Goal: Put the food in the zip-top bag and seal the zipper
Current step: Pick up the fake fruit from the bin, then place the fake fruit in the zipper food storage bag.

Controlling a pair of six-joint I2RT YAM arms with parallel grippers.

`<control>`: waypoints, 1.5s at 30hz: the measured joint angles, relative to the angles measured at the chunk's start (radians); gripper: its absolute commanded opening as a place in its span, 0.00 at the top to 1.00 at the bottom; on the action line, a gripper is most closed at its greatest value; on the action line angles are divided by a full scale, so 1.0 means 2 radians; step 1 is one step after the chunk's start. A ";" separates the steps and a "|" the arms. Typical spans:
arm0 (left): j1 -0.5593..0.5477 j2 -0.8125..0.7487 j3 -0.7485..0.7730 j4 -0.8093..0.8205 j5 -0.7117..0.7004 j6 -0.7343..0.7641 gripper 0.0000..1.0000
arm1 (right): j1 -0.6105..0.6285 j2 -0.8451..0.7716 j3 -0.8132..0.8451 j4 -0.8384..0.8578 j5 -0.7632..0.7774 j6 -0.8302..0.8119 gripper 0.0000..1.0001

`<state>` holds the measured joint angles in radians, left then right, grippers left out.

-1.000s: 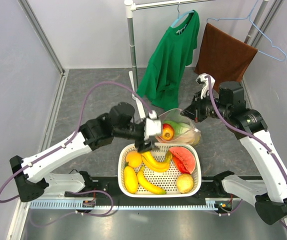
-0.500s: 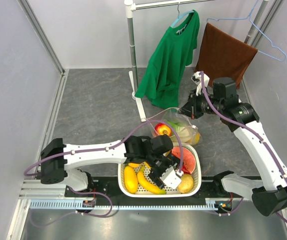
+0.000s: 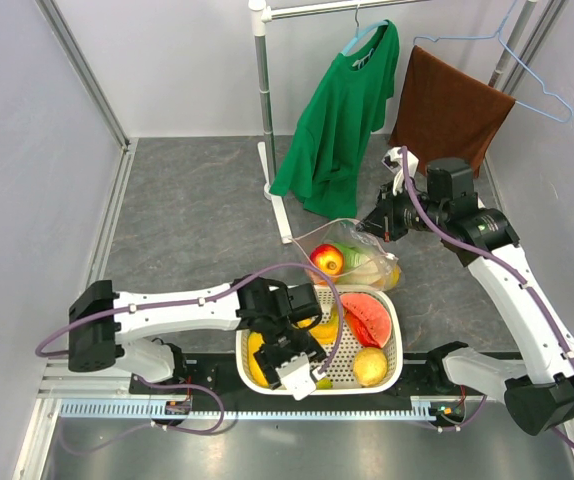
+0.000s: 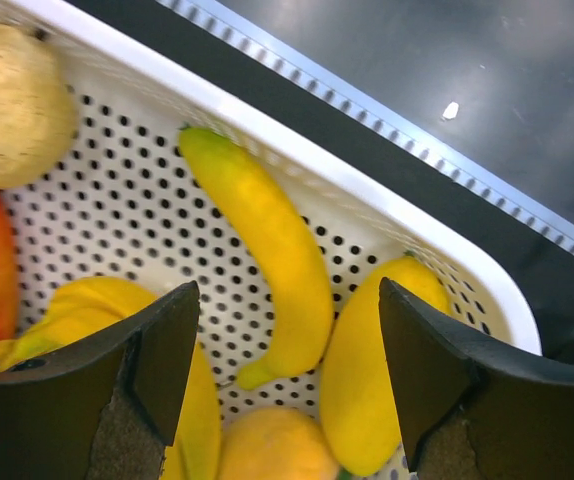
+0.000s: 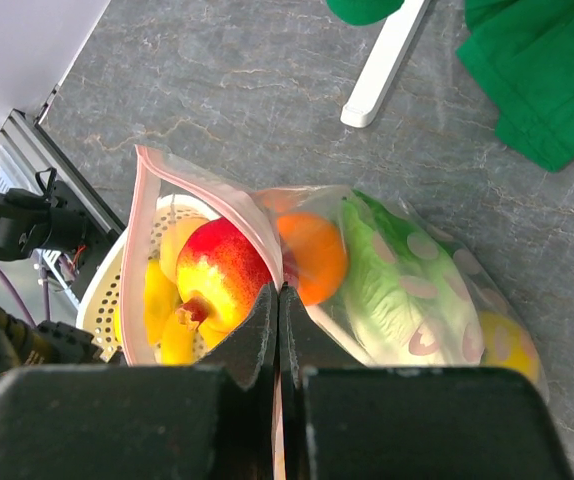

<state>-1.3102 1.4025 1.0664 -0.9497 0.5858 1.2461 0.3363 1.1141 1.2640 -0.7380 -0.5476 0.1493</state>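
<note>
The zip-top bag (image 3: 367, 262) lies behind the white basket (image 3: 397, 335), its mouth facing the basket. My right gripper (image 5: 278, 292) is shut on the pink zipper (image 5: 145, 240) edge, holding the mouth up. Inside sit a red-yellow apple (image 5: 222, 270), an orange (image 5: 312, 255), the leafy lettuce (image 5: 397, 280) and a yellow fruit (image 5: 512, 345). My left gripper (image 4: 287, 290) hangs open over the basket's front left, empty, above a banana (image 4: 277, 250) and an orange-yellow round fruit (image 4: 272, 445). A round yellow fruit (image 3: 370, 365) lies at the basket's front right.
The basket also holds a watermelon slice (image 3: 365, 318) and several yellow bananas (image 3: 322, 325). A white pole stand (image 3: 263, 90) with a green shirt (image 3: 342, 110) and a brown towel (image 3: 447, 105) stands behind the bag. A black rail (image 4: 447, 190) runs just beyond the basket's front rim.
My left gripper left the red-yellow apple in the bag's mouth, swung back over the basket and moved to its front left. My right gripper kept its hold on the bag.
</note>
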 measured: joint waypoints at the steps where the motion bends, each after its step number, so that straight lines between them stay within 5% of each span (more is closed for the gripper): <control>1: 0.000 0.003 -0.003 -0.006 0.000 0.003 0.25 | 0.000 0.000 -0.001 0.000 -0.001 0.000 1.00; 12: 0.001 0.085 -0.023 0.014 -0.032 0.012 0.32 | -0.001 0.000 -0.003 0.000 -0.003 0.000 1.00; 25: 0.003 0.091 0.007 0.030 -0.043 -0.014 0.83 | -0.001 0.000 -0.004 0.000 -0.003 0.000 1.00; 33: 0.005 -0.014 0.082 -0.021 0.001 -0.066 0.95 | -0.002 0.000 -0.007 0.000 -0.003 0.000 1.00; 38: 0.035 -0.070 0.181 0.009 0.090 -0.198 0.98 | -0.002 0.000 -0.007 0.000 -0.005 0.000 1.00; 45: 0.207 -0.103 0.144 0.266 0.206 -0.592 0.98 | -0.003 0.000 -0.007 0.000 -0.009 0.000 1.00</control>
<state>-0.8963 1.1965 1.3548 -0.4168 0.9970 0.0620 0.3294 1.1133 1.2491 -0.7372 -0.5648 0.1501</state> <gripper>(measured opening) 0.326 0.007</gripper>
